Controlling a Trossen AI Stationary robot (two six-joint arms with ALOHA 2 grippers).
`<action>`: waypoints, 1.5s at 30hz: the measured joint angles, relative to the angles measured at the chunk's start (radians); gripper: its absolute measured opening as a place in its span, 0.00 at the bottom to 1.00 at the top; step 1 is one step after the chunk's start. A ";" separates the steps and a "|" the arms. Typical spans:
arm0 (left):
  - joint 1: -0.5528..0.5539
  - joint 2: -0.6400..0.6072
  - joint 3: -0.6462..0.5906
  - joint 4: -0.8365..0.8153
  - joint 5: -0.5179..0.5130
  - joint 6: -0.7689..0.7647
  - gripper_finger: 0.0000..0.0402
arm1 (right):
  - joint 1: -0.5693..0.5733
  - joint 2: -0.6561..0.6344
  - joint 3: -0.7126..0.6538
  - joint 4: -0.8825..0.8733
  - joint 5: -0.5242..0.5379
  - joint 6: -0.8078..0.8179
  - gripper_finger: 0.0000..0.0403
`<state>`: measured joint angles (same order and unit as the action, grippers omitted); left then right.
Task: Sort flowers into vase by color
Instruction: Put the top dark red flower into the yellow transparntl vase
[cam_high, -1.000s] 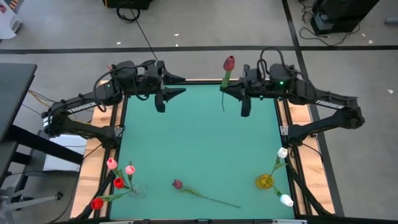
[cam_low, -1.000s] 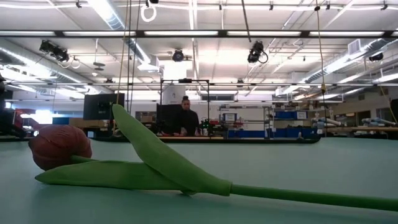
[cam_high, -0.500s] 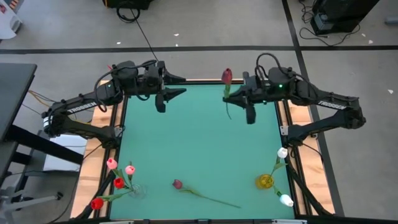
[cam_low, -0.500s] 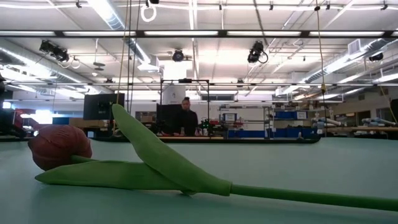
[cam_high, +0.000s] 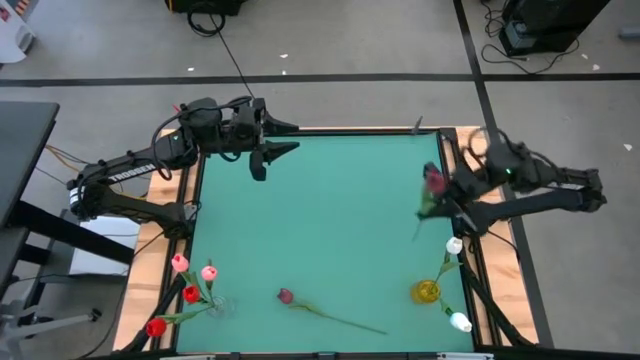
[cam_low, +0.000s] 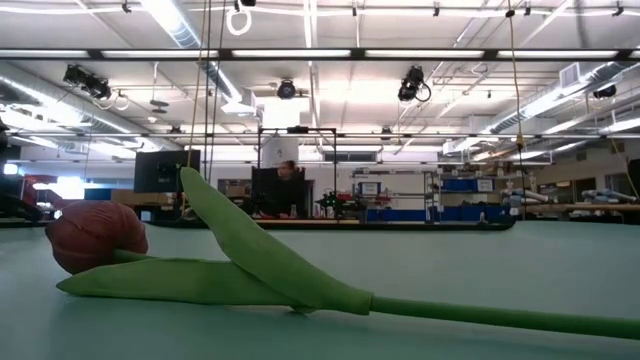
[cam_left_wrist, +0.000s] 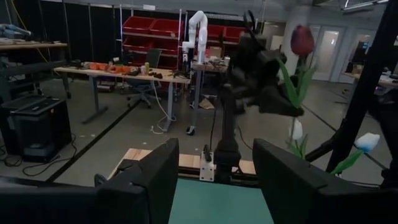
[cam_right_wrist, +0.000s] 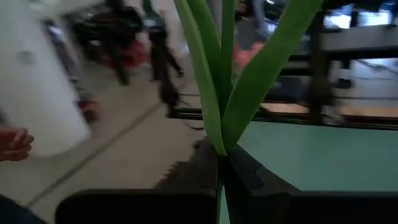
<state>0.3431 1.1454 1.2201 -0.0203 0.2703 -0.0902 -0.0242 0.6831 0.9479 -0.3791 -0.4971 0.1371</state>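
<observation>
Dark maroon tulip with a long green stem (cam_high: 433, 184) has swung away from the far edge of the green bench (cam_high: 320, 220) and now rides out toward the right side. Right claw (cam_high: 452, 200) is pinched shut on its stem, flower head up above the claw. Below the claw stands the yellow vase (cam_high: 426, 292) with white tulips (cam_high: 455, 246). The held tulip's colour looks right for maroon. Left claw (cam_high: 258, 160) waits far across, fingers spread, holding nothing.

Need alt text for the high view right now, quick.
The right gripper holds a dark red tulip above the green table, near the yellow vase of white tulips. Another maroon tulip lies flat; the left gripper waits.
</observation>
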 joint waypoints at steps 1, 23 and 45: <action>0.000 0.000 0.000 0.001 0.000 0.000 0.52 | 0.021 -0.041 -0.049 0.031 -0.004 0.018 0.03; 0.000 0.000 0.000 0.001 0.000 -0.001 0.52 | 0.375 -0.296 -0.497 0.485 -0.096 0.236 0.03; 0.000 0.000 0.000 0.001 0.000 -0.001 0.52 | 0.430 -0.237 -0.505 0.400 -0.101 0.048 0.05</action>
<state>0.3431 1.1454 1.2201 -0.0189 0.2704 -0.0914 0.4057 0.4458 0.4427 0.0209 -0.5976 0.1847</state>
